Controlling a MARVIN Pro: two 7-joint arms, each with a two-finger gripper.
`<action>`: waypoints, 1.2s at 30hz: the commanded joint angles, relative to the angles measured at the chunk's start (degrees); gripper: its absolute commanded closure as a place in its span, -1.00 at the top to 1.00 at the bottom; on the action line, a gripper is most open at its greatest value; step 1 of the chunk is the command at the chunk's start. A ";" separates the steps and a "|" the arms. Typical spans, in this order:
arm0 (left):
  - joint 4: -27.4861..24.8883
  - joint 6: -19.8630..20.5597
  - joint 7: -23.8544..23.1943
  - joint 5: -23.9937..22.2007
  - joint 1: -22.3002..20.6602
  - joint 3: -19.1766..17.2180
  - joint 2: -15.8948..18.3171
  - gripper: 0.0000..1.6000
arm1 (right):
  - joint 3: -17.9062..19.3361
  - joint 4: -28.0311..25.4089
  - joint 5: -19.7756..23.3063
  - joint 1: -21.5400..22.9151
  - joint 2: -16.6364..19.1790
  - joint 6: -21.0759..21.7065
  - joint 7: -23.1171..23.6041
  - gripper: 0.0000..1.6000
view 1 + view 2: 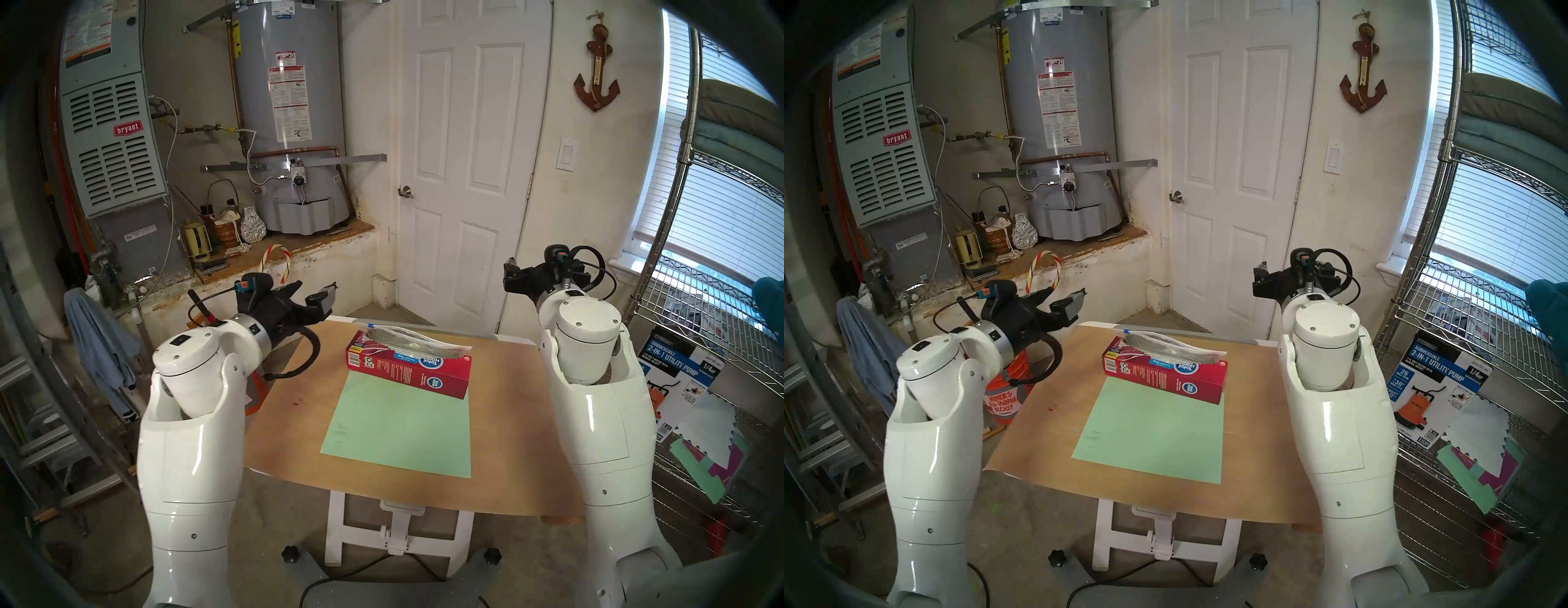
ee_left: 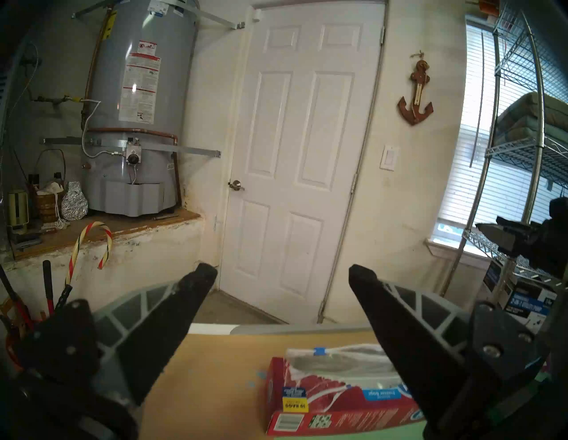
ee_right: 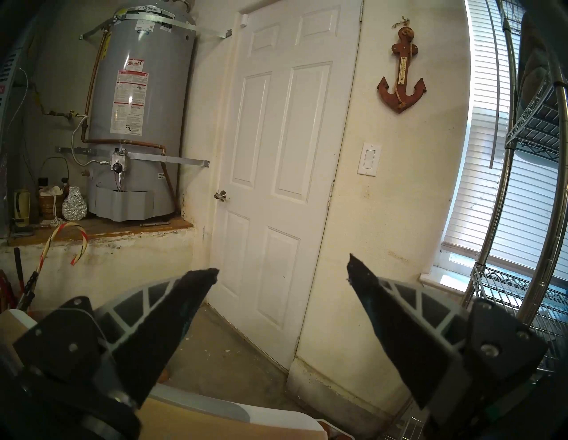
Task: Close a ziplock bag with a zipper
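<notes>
The ziplock bag point(image 1: 418, 343) is clear and crinkled and lies along the top of a red box point(image 1: 424, 375) at the far side of the table point(image 1: 509, 424). Its zipper point(image 1: 372, 326), a tiny blue slider, sits at the bag's left end on the white strip, as the left wrist view also shows for the zipper point(image 2: 320, 351) and the ziplock bag point(image 2: 347, 361). My left gripper point(image 1: 324, 297) hovers open above the table's far left corner, empty, left of the bag. My right gripper point(image 1: 511, 271) hangs open and empty above the far right corner, well apart from the bag.
A green sheet point(image 1: 403, 429) lies on the table in front of the red box. An orange bucket point(image 1: 1004, 399) with tools stands left of the table. A wire shelf point(image 1: 700, 339) with a pump box stands on the right. A white door point(image 1: 462, 170) is behind.
</notes>
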 commanded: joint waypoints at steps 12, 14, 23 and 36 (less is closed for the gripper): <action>7.58 3.58 -17.21 6.32 -5.93 7.97 14.21 1.00 | 0.02 -1.14 -0.02 0.72 0.03 -0.16 0.02 1.00; 8.87 2.91 -18.14 6.88 -7.07 8.79 15.25 1.00 | 0.02 -1.13 -0.02 0.72 0.03 -0.16 0.02 1.00; 15.84 -5.22 -22.32 8.39 -12.06 11.15 16.60 1.00 | 0.01 -1.10 -0.02 0.72 0.03 -0.18 0.00 1.00; 25.78 -16.94 -29.35 12.21 -18.54 15.06 21.67 1.00 | 0.01 -1.11 -0.02 0.72 0.03 -0.18 0.00 1.00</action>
